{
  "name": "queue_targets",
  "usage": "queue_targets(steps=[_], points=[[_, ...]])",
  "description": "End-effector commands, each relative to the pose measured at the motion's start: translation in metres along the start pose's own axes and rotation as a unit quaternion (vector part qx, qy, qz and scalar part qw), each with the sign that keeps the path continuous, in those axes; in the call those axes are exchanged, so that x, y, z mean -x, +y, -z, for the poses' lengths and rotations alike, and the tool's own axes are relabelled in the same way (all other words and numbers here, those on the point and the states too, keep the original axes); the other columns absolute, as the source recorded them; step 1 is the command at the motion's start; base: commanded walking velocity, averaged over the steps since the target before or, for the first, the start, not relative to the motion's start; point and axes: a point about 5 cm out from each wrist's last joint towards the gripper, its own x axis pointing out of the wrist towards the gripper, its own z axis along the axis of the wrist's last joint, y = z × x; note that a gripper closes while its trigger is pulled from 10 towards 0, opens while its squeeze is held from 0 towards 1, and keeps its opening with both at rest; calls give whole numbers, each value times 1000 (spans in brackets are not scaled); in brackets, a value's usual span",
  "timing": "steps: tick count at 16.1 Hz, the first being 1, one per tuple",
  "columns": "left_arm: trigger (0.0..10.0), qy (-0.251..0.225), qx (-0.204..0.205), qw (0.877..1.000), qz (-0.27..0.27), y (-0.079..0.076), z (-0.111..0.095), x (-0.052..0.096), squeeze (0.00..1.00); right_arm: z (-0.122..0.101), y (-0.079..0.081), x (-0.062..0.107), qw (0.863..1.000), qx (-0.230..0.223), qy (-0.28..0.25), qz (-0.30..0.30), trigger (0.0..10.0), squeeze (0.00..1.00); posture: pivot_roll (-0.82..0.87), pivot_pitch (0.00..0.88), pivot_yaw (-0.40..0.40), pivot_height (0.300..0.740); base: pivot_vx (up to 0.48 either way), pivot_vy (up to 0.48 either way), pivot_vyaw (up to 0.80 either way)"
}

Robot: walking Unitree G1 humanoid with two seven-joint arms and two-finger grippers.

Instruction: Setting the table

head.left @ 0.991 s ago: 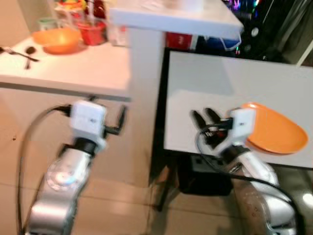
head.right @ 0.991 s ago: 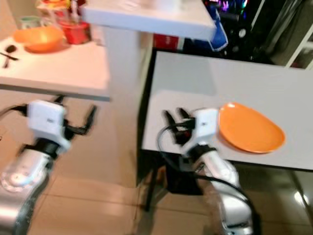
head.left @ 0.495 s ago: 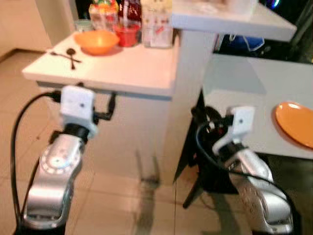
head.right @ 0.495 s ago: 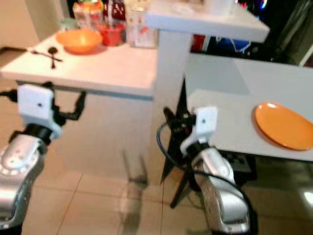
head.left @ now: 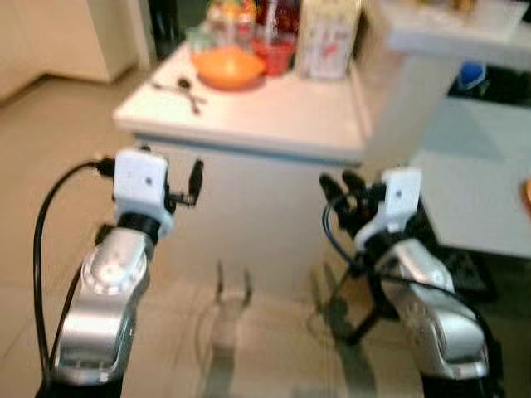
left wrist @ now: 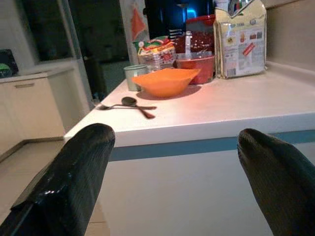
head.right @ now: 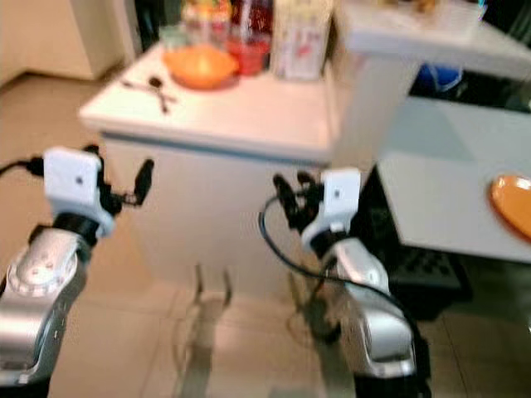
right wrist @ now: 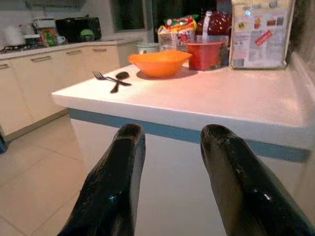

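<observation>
Both arms sit low in the frame. The left gripper (head.left: pixel 196 178) is spread wide and empty, the right gripper (head.right: pixel 292 195) parted and empty too. The view has swung off the grey table (head.right: pixel 431 195): the orange plate (head.right: pixel 513 203), right of centre a second ago, now clips the right edge. Ahead, upper centre, the white counter (head.left: pixel 274 116) holds a fork and spoon (right wrist: pixel 112 78), then an orange bowl (head.left: pixel 227 66). Cutlery looks the next pickup.

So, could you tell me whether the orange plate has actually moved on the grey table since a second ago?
Cannot tell. The orange plate has slid to the frame's right edge, but the grey table shifted with it, so the camera turned.
</observation>
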Motion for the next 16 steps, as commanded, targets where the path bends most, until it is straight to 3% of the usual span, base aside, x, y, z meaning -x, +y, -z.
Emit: queue_targets(steps=[1, 5, 10, 13, 16], points=[[10000, -1, 1, 1000, 12, -6, -1, -4, 0, 1, -8, 4, 1000, 9, 7, 20, 10000, 0, 76, 0, -49, 740, 0, 480, 0], [10000, 0, -2, 1000, 14, -8, 0, -3, 0, 3, -16, 4, 999, 17, 15, 35, 10000, 0, 89, 0, -52, 740, 0, 480, 0], [10000, -2, 11, 1000, 4, -7, 2, -7, 0, 3, -12, 2, 999, 22, 17, 27, 10000, 0, 80, 0, -57, 740, 0, 470, 0], [10000, -2, -9, 1000, -8, -2, 1, -6, 0, 4, -14, -3, 999, 19, 17, 35, 10000, 0, 89, 0, -61, 740, 0, -320, 0], [10000, -1, 23, 999, -26, 0, 1, -10, 0, 2, -12, -4, 999, 22, 15, 34, 10000, 0, 76, 0, -63, 740, 0, -270, 0]])
